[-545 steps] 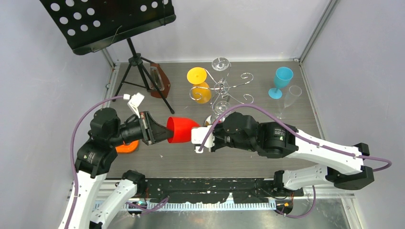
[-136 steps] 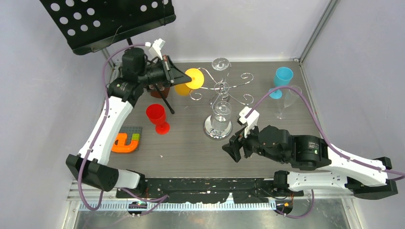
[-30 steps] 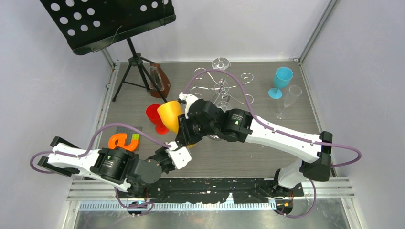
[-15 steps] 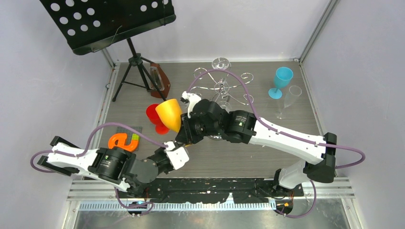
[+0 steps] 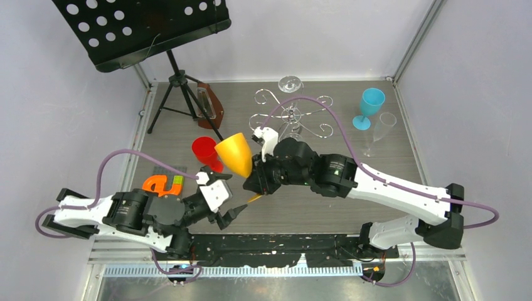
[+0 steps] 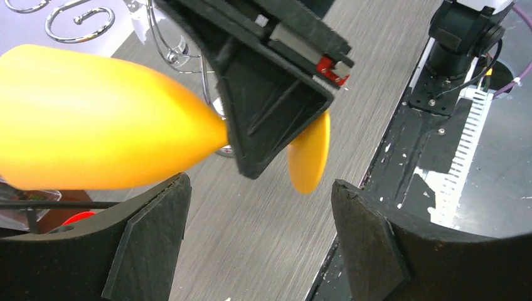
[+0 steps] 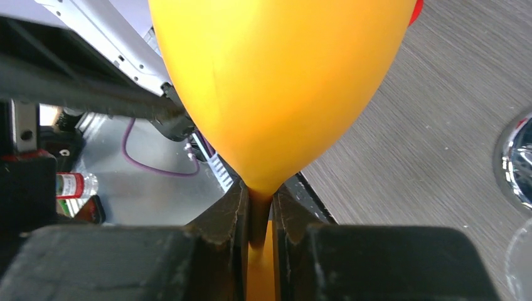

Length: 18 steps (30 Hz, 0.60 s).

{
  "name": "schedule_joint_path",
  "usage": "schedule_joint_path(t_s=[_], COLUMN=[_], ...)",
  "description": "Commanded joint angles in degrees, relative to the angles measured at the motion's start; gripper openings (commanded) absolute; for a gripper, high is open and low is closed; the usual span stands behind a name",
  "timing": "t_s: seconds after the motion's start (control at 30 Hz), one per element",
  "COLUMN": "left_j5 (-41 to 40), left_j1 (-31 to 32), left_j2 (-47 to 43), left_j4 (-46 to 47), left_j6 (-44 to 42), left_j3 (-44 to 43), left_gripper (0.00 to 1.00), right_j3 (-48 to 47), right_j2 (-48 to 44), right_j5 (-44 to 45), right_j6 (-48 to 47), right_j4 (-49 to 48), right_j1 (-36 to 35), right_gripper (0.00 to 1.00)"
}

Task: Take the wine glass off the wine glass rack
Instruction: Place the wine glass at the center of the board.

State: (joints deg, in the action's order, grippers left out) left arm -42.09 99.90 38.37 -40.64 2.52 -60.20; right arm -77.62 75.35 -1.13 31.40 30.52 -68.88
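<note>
Grey wood-grain table (image 5: 376, 163), black music stand (image 5: 144, 28) on a tripod at the far left corner. The right arm reaches across to centre-left, and the right gripper (image 5: 257, 183) (image 7: 258, 194) is clamped on the thin stem of the yellow wine glass (image 5: 235, 153) (image 7: 276, 81), just under the bowl. The glass is held tilted in the air, off the rack, with its bowl toward the far left and its foot toward the near edge. The left gripper (image 5: 227, 204) (image 6: 257, 238) is up in the air, just near of that foot, fingers wide apart, holding nothing. The yellow bowl (image 6: 94, 119) is just above the left finger in the wrist view. The wine glass rack (image 5: 290, 116) stands at far centre, its base hidden by the right arm; a clear glass (image 5: 289, 83) hangs on its far side. A red wine glass (image 5: 204, 150) stands upright just behind the yellow one. A blue glass (image 5: 370, 103) and a clear flute (image 5: 379, 132) are at far right. An orange-and-green toy (image 5: 161, 184) lies near left.
</note>
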Motion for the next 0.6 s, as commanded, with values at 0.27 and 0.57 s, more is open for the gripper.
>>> schedule_joint_path(t_s=[0.27, 0.57], left_j5=[22.7, 39.3], left_j1=[-15.7, -29.2], left_j2=[-2.5, -2.5], left_j4=[7.8, 10.2], left_j6=[3.5, 9.6], left_j3=[0.8, 0.7], left_gripper=[0.83, 0.84], right_j3=[5.5, 6.2], right_j2=[-12.1, -17.0], right_j5=[7.4, 6.8], right_j6=[-11.3, -19.0], right_j4=[-2.3, -0.3], right_j1=[-0.3, -0.3], right_gripper=[0.06, 0.06])
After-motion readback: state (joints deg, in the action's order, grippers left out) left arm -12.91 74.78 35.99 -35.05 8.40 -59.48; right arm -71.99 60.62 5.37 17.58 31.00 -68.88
